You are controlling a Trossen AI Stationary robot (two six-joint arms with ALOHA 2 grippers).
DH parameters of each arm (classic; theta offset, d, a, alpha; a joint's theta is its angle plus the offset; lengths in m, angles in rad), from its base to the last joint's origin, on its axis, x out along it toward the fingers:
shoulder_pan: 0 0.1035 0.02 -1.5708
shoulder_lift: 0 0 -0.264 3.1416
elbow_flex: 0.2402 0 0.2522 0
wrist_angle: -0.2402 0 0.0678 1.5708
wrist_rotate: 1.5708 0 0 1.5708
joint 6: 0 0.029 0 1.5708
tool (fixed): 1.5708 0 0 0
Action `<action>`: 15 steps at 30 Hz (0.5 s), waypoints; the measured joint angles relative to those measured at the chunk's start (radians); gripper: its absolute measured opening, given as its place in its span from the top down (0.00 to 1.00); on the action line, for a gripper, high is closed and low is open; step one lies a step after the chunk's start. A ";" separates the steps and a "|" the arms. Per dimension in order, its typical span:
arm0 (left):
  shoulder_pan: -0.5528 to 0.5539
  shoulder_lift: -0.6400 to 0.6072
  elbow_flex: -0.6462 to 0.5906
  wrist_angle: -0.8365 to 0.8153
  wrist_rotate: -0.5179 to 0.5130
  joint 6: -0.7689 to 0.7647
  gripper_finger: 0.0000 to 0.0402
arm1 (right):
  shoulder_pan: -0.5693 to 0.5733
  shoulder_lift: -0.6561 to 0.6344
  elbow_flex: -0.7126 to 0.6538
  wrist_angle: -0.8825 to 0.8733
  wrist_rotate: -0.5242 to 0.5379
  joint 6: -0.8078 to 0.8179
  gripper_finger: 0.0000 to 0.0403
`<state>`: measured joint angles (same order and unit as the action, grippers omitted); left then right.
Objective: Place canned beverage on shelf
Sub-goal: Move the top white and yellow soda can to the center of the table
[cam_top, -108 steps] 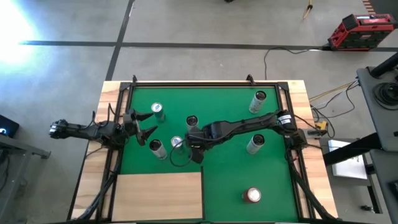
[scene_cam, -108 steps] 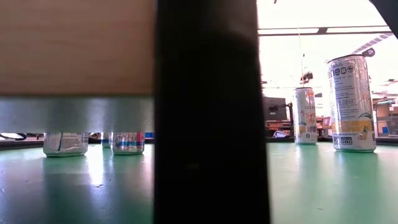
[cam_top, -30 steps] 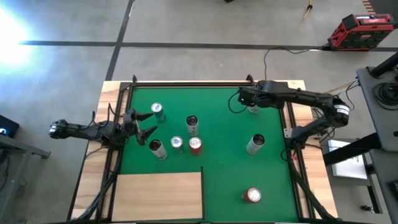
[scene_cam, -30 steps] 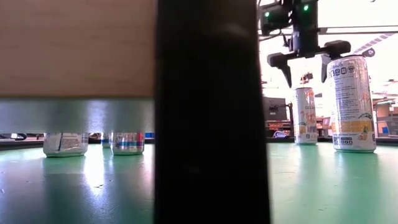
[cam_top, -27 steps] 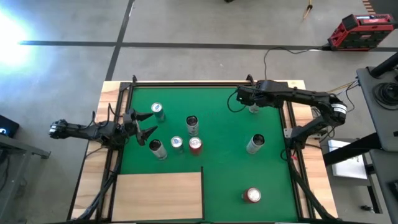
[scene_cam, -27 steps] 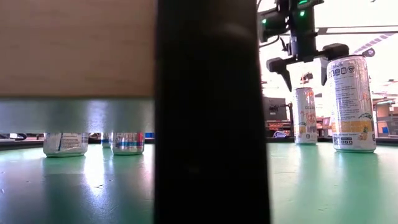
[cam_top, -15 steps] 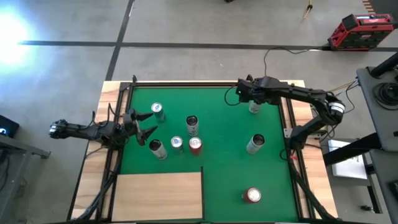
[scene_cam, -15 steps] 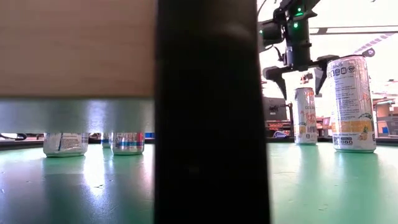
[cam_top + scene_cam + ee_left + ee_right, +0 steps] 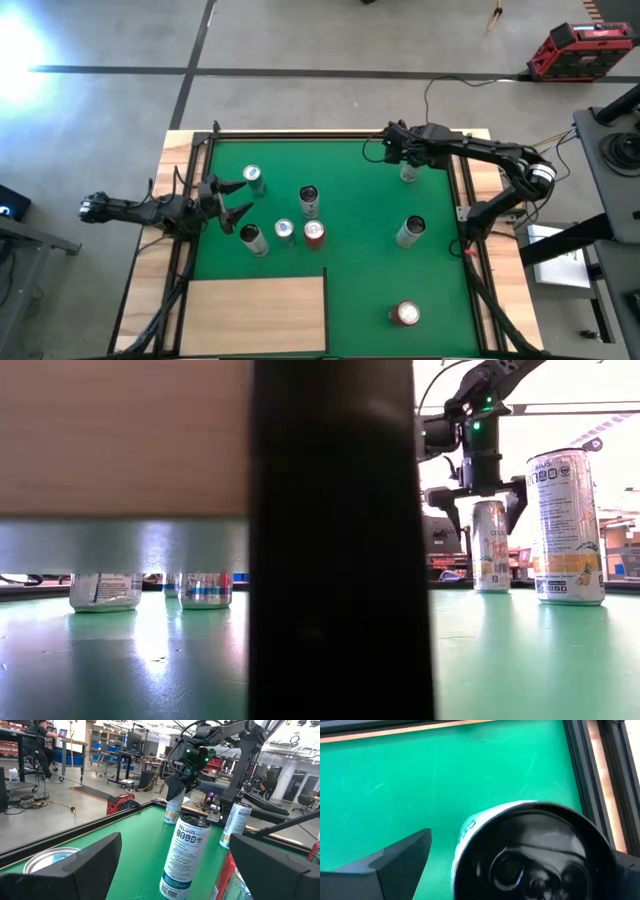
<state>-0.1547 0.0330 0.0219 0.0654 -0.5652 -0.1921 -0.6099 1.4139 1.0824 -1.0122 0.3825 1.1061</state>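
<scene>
Right hand [image 9: 478, 495] spread wide, pointing down, left hand [image 9: 232, 199] open, idle

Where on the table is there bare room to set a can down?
The wooden shelf is bare. Green mat lies free between the red can and the right-side can. It is crowded around the can cluster near the left gripper.

My table [image 9: 484, 150] has a wooden rim and a green mat [image 9: 350, 210] on top. Eight cans [image 9: 309, 200] stand scattered across the mat, and my pale wooden shelf [image 9: 253, 314] sits at its near left corner.
</scene>
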 joint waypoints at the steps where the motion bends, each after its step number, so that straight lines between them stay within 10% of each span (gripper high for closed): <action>1: 0.000 0.000 0.000 0.000 0.000 0.000 0.12 | -0.001 0.000 -0.003 0.001 0.000 0.001 0.04; 10: 0.000 0.000 0.000 0.000 0.000 0.000 0.12 | 0.000 0.000 0.003 -0.002 0.000 0.011 0.39; 15: 0.000 0.000 0.000 0.000 0.000 0.000 0.12 | 0.005 0.000 0.011 0.004 -0.034 0.017 0.40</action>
<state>-0.1547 0.0332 0.0219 0.0654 -0.5648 -0.1921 -0.6051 1.4139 1.0937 -1.0084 0.3482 1.1229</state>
